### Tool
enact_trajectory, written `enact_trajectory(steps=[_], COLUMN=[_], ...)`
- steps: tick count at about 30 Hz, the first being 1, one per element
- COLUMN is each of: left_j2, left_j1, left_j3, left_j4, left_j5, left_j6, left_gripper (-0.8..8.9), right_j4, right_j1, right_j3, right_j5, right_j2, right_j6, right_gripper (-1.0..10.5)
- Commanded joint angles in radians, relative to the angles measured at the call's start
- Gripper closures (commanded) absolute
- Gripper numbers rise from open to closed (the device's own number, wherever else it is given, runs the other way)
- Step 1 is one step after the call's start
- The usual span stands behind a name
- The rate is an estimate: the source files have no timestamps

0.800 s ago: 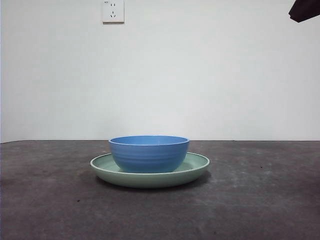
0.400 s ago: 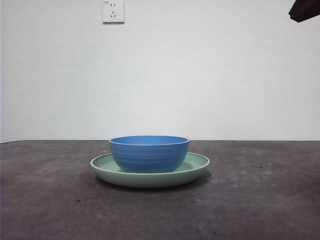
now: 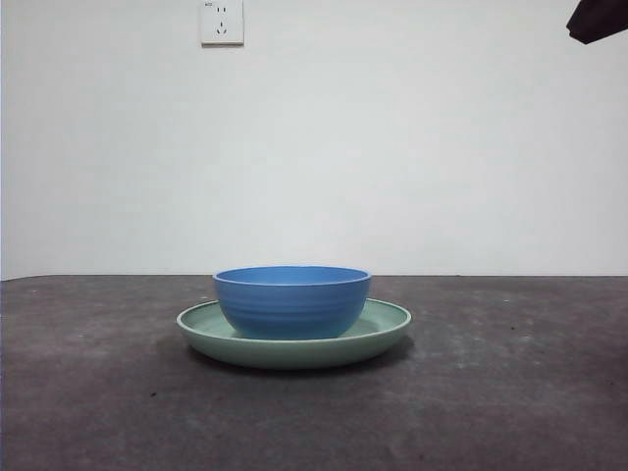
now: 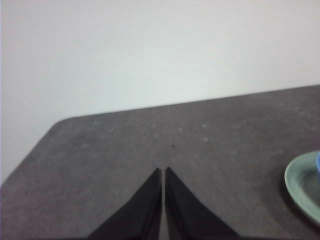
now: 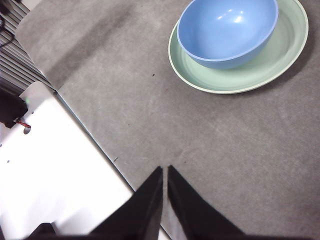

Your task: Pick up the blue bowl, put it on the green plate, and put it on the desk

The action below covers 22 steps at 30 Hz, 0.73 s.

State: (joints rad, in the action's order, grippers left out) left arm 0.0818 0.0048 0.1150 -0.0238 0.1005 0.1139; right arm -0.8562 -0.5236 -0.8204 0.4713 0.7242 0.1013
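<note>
- Front view: the blue bowl (image 3: pixel 292 300) sits upright inside the green plate (image 3: pixel 387 328), about at the plate's middle, and the plate rests on the desk (image 3: pixel 510 392) about midway between its left and right edges. Only a black tip (image 3: pixel 598 20) of one arm shows at the top right corner, well above the dishes; which arm it is cannot be told from here. A wall socket (image 3: pixel 222 22) hangs on the wall behind.
- Left wrist view: the left gripper (image 4: pixel 163 172) has its jaws pressed together, holding nothing, over bare desk near a rounded corner. Only a sliver of the plate's rim and a trace of blue show at the side, so the dishes lie well off to one side of this gripper, not ahead of it.
- Right wrist view: the right gripper (image 5: pixel 165 171) is likewise closed and empty, hanging near the desk's edge beside a white surface (image 5: pixel 45 165). Bowl and plate lie ahead of its jaws and in full sight, so the right arm seems the better placed to reach the bowl's rim; its jaws would have to part first.
- Against the earlier front frames nothing differs: bowl, plate and the black tip keep the same places. The bowl is already on the plate; with the plate on the desk, nothing looks to remain.
</note>
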Motion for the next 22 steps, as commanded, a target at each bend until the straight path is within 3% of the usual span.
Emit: enact_trajectory(steps=[1, 16, 22], left_j2=[-0.02, -0.079, -0.079], left_j1=[0.003, 0.003, 0.003], left_j3=[-0.031, -0.104, -0.103], left_j4=[0.001, -0.16, -0.161], left_j5=[-0.005, -0.005, -0.005], left_j6=[0.001, -0.003, -0.029], left_gripper=[8.04, 8.04, 8.04], right_j4=[0.008, 0.012, 0.018], right_j1=[-0.007, -0.007, -0.007], right_j3=[-0.009, -0.01, -0.01], right_j5=[0.002, 0.002, 0.002], right_j2=[0.005, 0.005, 0.005], right_j6=[-0.009, -0.009, -0.009], right_gripper=[9.4, 9.4, 9.4])
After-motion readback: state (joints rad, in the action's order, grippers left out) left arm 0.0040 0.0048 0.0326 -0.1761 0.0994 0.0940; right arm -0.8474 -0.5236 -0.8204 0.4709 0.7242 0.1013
